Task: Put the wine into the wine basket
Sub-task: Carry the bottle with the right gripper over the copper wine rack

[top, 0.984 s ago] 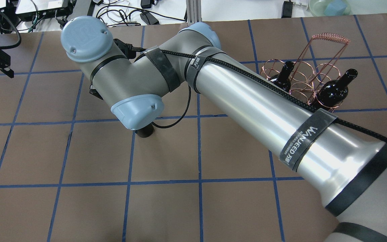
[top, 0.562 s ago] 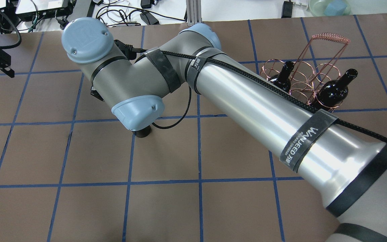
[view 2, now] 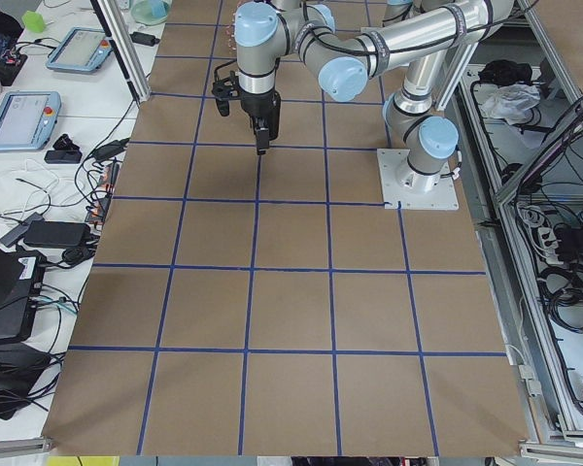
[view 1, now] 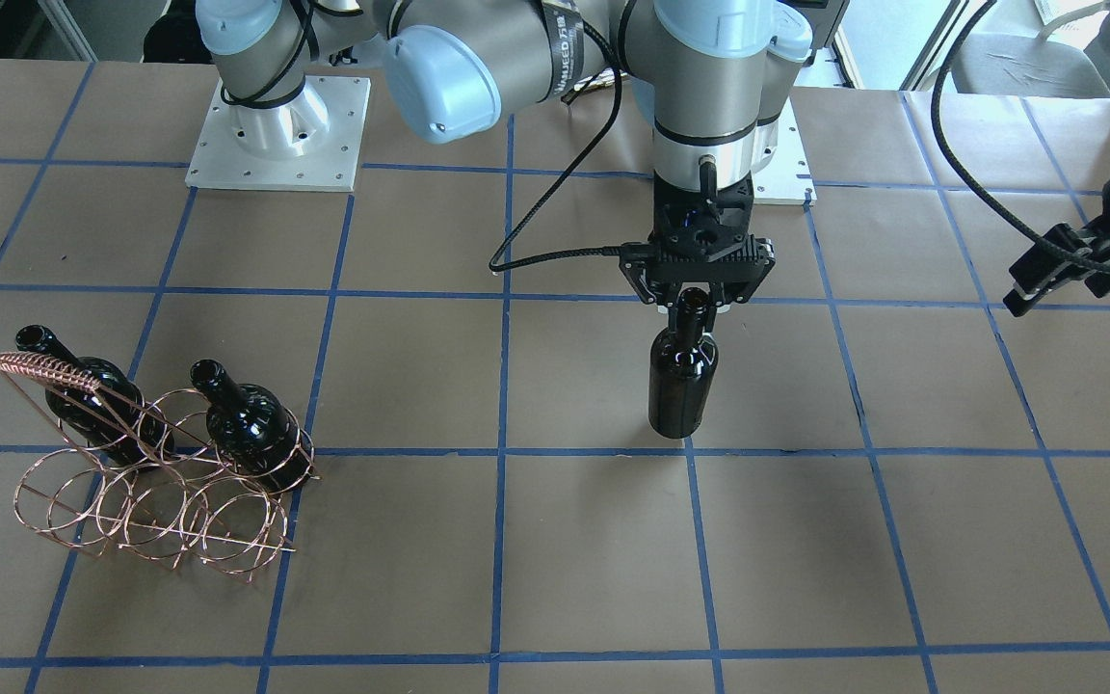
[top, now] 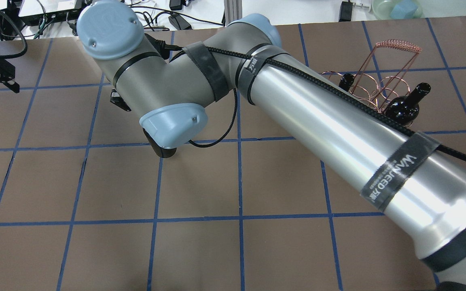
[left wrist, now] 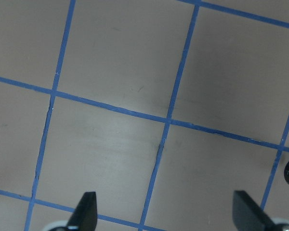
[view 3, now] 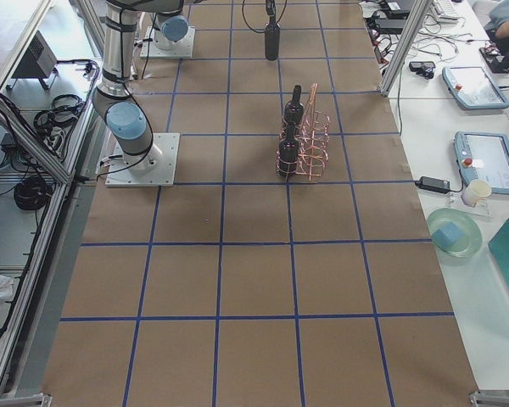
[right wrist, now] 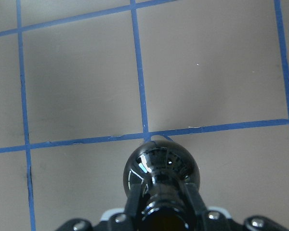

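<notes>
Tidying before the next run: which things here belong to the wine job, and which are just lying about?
Job: wine bottle held by the right gripper; wine basket; two bottles already in it.
Lying about: teach pendants; cup; green plate; cables.

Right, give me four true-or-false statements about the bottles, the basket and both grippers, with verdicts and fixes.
1. The right gripper grips the wine by its neck. True.
2. The wine basket holds three bottles. False: only two, one bottle and another bottle.
3. The left gripper is open and holds nothing. True.
4. The gripped wine lies on its side. False: it stands upright under the right gripper.
</notes>
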You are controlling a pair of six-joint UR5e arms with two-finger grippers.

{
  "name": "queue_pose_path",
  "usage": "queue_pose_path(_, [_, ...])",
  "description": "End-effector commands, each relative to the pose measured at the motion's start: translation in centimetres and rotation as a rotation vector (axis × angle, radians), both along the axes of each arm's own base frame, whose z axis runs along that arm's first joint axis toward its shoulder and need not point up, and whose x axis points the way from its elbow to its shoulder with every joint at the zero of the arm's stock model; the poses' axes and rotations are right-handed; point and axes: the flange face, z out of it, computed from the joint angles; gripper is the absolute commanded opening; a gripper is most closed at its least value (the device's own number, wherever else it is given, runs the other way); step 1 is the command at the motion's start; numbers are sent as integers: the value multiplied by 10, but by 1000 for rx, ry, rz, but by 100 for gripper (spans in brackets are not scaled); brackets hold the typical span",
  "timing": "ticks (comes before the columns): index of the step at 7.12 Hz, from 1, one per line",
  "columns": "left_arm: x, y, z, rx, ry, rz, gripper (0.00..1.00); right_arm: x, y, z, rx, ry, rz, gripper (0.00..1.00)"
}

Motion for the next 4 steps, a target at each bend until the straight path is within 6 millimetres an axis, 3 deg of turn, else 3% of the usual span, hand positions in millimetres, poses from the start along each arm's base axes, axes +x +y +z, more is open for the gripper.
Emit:
queue_pose_path(1, [-11, 7, 12, -11, -7, -12, 100, -54, 6, 52, 26, 53, 58, 0])
queue_pose_path(2, [-35, 7, 18, -22, -8, -36, 100, -104, -4, 76, 36, 89, 98, 0])
queue_pose_path(4, [-111, 1, 24, -46, -6, -49, 100, -199, 19, 124, 90, 159, 172, 0])
